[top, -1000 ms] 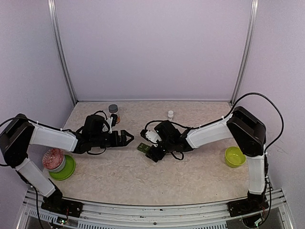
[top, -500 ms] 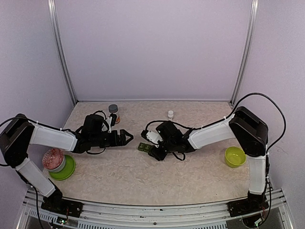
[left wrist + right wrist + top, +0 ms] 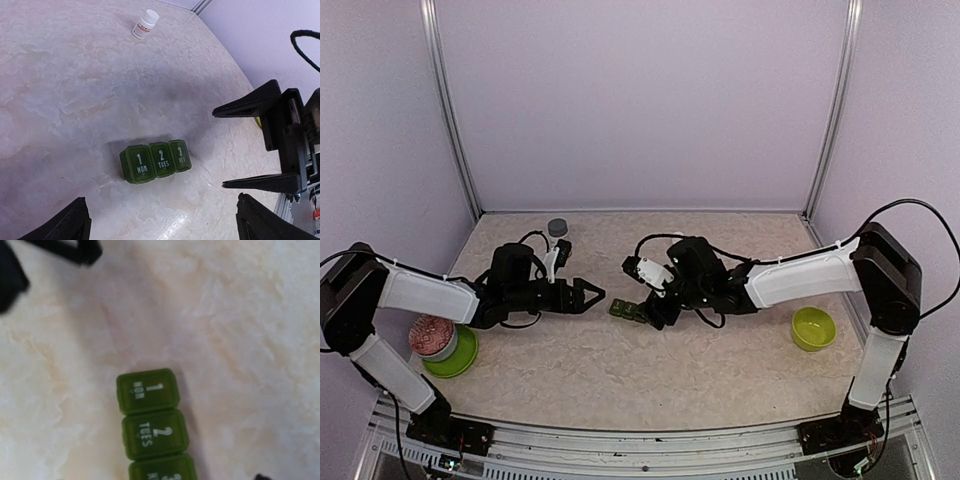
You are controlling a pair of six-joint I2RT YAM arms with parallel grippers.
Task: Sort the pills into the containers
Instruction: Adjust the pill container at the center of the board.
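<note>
**Pill box sits end-on at nine o'clock of the right hand**

In the top view the small dark olive-green plastic pill box (image 3: pixel 625 311), a strip of three joined square compartments, lies on the pale marbled tabletop (image 3: pixel 720 370) between the two arms. Its long axis runs roughly from nine to three o'clock, along the line that joins the hands.

The right hand (image 3: pixel 219 150) is the nearer one. The strip lies at its nine o'clock, with the third compartment's end just beside the fingertips and not touching them. The fingers stand apart with nothing between them, and the gap faces that end.

The left hand (image 3: pixel 592 297) has the strip at its three o'clock, near but farther off, with the MON end on its side. Its fingers are spread wide and empty.

All three lids look closed, so a lid probably has to be lifted first. The right hand seems better placed for that. Because it meets the strip end-on, a closing pinch would likely straddle the narrow end and miss the lid edges.
</note>
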